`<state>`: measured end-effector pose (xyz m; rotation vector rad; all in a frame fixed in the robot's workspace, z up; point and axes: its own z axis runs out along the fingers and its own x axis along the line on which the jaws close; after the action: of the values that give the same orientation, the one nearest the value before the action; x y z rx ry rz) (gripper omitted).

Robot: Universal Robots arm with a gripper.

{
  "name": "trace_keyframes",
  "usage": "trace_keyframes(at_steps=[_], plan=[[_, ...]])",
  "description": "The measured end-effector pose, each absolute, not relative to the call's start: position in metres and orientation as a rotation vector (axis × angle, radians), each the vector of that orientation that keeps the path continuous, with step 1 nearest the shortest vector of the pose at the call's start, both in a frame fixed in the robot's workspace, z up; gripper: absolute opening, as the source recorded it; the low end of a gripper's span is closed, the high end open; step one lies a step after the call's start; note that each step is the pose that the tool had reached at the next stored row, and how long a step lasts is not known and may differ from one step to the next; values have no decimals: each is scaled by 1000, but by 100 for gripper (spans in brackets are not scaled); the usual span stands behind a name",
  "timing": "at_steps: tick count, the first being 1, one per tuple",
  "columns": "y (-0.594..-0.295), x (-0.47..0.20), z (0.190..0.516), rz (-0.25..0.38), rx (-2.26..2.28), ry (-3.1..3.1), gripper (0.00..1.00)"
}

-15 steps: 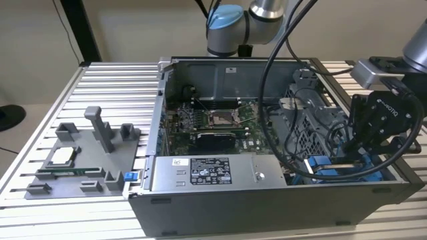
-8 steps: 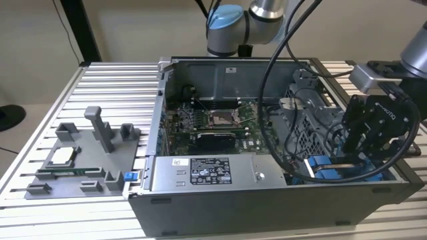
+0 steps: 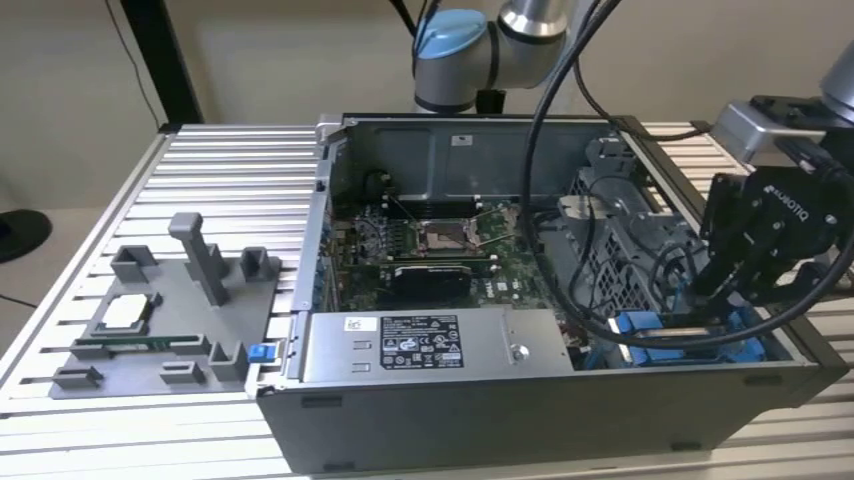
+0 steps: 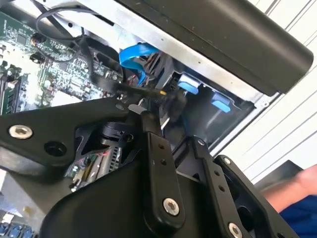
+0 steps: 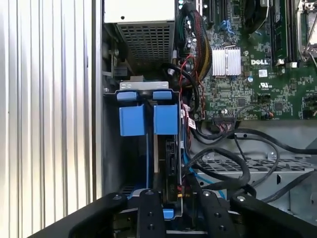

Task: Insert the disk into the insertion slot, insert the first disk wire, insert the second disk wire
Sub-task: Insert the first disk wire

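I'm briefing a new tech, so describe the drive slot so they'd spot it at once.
Find the open computer case on the slatted table. Go to its near corner on the exterior view's right, past the silver box, below the pincer. The slot there has bright blue tabs amid grey metal and black cables.

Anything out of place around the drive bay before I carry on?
Nothing damaged or spilled. Loose black cables loop beside the insertion slot, close to the gripper; untidy, but I see no snag.
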<state>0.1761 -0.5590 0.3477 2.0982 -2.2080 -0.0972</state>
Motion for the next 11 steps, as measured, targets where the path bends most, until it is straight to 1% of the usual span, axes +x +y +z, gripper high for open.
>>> trace_keyframes(at_steps=[8,11], plan=[[-559,176,372,-102,2096,-2205,100],[-559,176,375,-102,2094,-2204,100]])
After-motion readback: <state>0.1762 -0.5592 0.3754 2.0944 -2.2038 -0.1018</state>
